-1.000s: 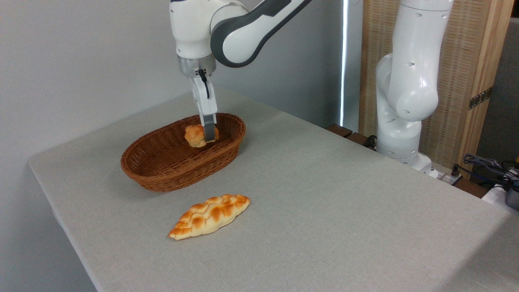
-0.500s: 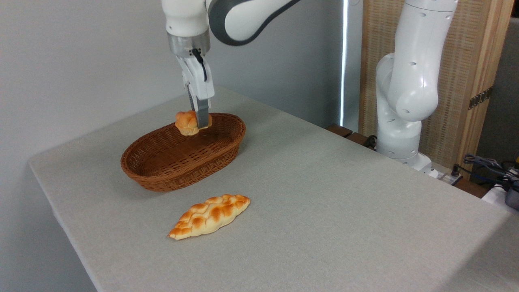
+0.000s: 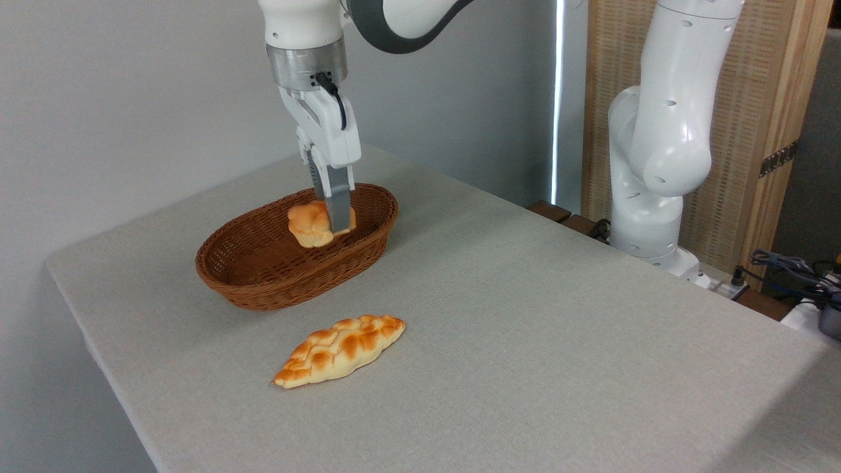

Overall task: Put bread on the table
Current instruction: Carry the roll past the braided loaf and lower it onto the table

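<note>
1. The bread (image 3: 309, 225), a small round orange-brown bun, hangs in the air above the wicker basket (image 3: 263, 276), over its near right rim and clear of the woven floor.
2. The gripper (image 3: 334, 226) points straight down with its fingers closed on the bun's right side; only the near finger shows plainly.
3. The basket's rim rises around and below the bun, with its near right side closest.
4. The table (image 3: 558, 328) spreads wide and bare to the right of the basket and toward the near right corner.
5. A long braided loaf (image 3: 340, 350) lies flat on the cloth in front of the basket, apart from it and near the table's left front edge.
6. The arm's base column (image 3: 657, 164) stands beyond the table's far right edge, with cables (image 3: 788, 269) beside it.
</note>
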Robot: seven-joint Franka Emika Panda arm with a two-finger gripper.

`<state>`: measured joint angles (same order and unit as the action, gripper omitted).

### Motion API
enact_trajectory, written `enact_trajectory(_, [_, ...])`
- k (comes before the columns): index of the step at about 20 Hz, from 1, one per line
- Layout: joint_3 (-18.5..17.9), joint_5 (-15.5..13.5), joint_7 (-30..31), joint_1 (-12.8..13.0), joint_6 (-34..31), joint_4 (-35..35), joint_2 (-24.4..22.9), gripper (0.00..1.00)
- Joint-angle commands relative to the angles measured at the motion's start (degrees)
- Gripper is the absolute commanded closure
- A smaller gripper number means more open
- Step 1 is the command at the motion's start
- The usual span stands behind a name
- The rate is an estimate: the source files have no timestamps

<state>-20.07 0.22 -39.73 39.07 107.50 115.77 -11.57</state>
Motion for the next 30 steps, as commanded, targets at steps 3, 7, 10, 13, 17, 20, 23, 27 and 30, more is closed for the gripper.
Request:
enact_trajectory(3, [-0.15,2.68,-10.36,-7.07,-3.53,-0.72,1.02,0.62])
enact_trajectory(7, [-1.81,4.52,-13.25,-10.59,-2.39,-0.55,4.36,0.54])
enact_trajectory(10, [-3.67,5.76,-16.07,-10.59,-0.99,-0.11,5.94,0.45])
enact_trajectory(13, [-4.02,6.11,-16.69,-10.68,2.87,0.94,6.82,0.45])
enact_trajectory(17, [-4.9,9.79,-17.39,-10.68,4.03,4.1,6.74,0.45])
enact_trajectory(20, [-4.98,10.68,-17.66,-10.68,5.78,5.6,6.82,0.44])
enact_trajectory(23, [-5.07,11.47,-18.79,-10.68,5.79,5.95,7.0,0.29])
enact_trajectory(27, [-5.16,12.27,-19.24,-10.68,5.79,6.57,7.0,0.01])
enact_trajectory(30, [-5.16,12.27,-19.24,-10.68,5.52,7.01,7.0,0.0])
